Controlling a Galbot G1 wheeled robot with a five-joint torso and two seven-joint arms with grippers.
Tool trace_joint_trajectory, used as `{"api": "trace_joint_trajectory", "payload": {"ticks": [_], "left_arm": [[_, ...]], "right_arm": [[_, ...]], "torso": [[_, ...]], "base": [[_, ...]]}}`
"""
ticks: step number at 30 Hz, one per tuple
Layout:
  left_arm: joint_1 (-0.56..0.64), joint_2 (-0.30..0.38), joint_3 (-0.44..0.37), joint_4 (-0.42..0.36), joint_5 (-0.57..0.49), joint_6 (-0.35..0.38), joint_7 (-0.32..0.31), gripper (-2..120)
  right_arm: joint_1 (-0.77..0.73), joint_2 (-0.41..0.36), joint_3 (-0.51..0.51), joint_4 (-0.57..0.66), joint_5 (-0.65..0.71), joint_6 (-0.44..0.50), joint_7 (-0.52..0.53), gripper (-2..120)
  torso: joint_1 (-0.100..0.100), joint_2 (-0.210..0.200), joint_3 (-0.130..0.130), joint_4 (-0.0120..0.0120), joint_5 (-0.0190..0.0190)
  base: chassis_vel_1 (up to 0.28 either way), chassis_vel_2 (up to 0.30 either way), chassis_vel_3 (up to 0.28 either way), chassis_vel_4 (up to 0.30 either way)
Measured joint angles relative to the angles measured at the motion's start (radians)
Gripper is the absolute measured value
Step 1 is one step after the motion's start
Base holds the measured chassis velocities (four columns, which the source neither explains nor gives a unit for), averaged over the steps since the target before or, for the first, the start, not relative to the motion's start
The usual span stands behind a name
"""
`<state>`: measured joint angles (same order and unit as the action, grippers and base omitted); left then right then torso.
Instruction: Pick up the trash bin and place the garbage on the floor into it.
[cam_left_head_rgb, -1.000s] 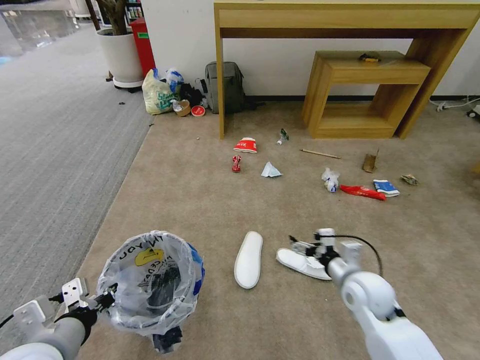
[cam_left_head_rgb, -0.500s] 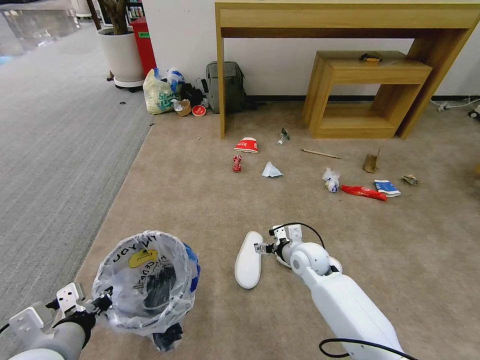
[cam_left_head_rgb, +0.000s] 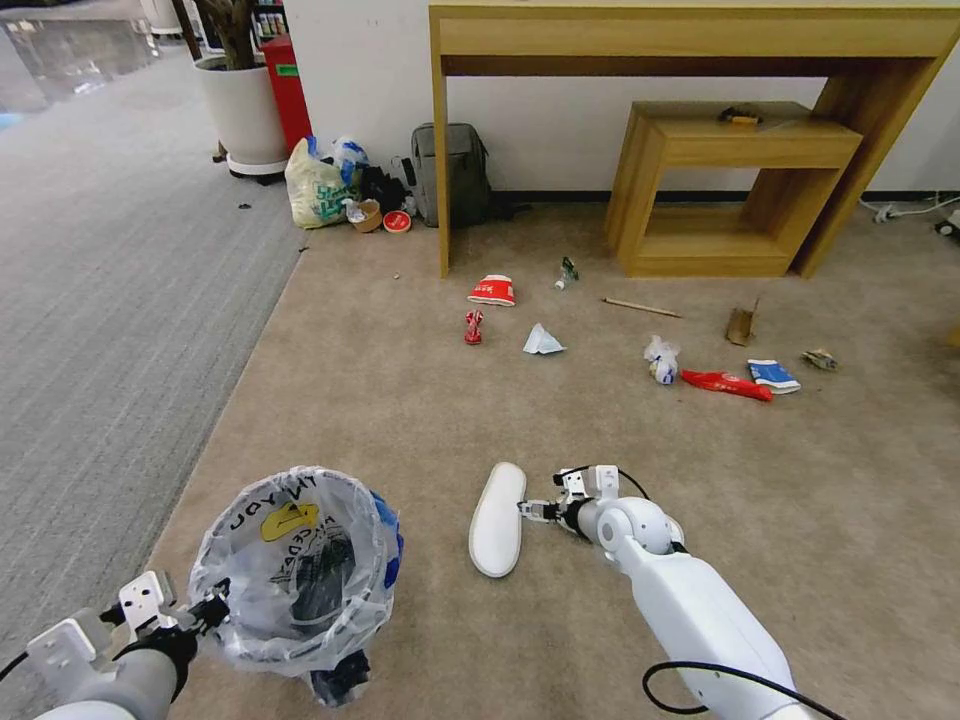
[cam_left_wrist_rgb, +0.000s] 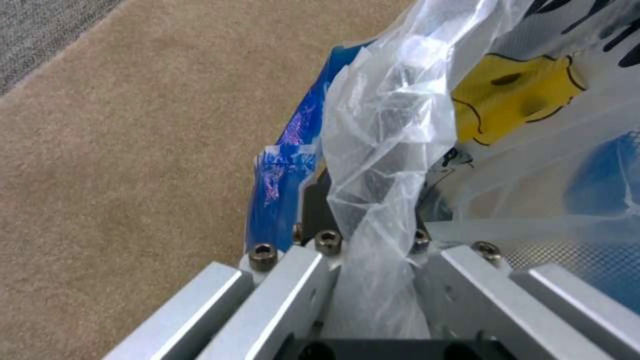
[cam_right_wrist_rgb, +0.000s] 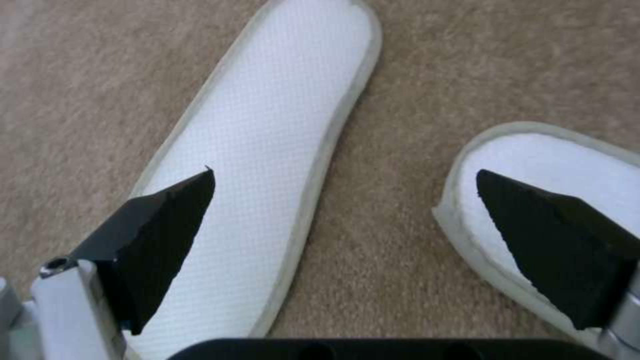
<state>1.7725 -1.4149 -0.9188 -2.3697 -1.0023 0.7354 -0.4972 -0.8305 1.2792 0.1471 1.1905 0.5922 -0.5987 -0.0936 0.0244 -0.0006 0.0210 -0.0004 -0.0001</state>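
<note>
Left gripper (cam_left_head_rgb: 205, 612) pinches the bag-lined rim of the trash bin (cam_left_head_rgb: 297, 570), held near the carpet's (cam_left_head_rgb: 400, 400) left edge. Right gripper (cam_left_head_rgb: 537, 511), fingers (cam_right_wrist_rgb: 160, 235) spread, hangs over the gap between two white slippers (cam_right_wrist_rgb: 267, 165), touching neither. Farther off: red can (cam_left_head_rgb: 472, 327), crumpled paper (cam_left_head_rgb: 541, 341), red cup (cam_left_head_rgb: 492, 290), red wrapper (cam_left_head_rgb: 726, 384), blue cup (cam_left_head_rgb: 773, 376), all near the wooden table (cam_left_head_rgb: 690, 60).

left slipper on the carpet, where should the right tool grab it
Probably across its width near the end closest to the right tool, coming from above. The slipper lies flat, long and narrow, with bare carpet on both sides for the open fingers.
</note>
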Motion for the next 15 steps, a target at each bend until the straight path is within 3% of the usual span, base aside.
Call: {"api": "trace_joint_trajectory", "payload": {"ticks": [8,15], "left_arm": [[-0.001,-0.004,0.004,-0.002,0.000,0.000,-0.004,0],[-0.003,-0.007,0.007,0.000,0.001,0.000,-0.001,0]], "right_arm": [[0.001,0.011,0.019,-0.100,-0.089,0.138,-0.171,100],[0.002,0.022,0.028,-0.148,-0.123,0.181,-0.203,100]], "torso": [[0.000,0.000,0.000,0.0000,0.0001],[0.000,0.000,0.000,0.0000,0.0000]], "base": [[0.000,0.000,0.000,0.000],[0.000,0.000,0.000,0.000]]}}
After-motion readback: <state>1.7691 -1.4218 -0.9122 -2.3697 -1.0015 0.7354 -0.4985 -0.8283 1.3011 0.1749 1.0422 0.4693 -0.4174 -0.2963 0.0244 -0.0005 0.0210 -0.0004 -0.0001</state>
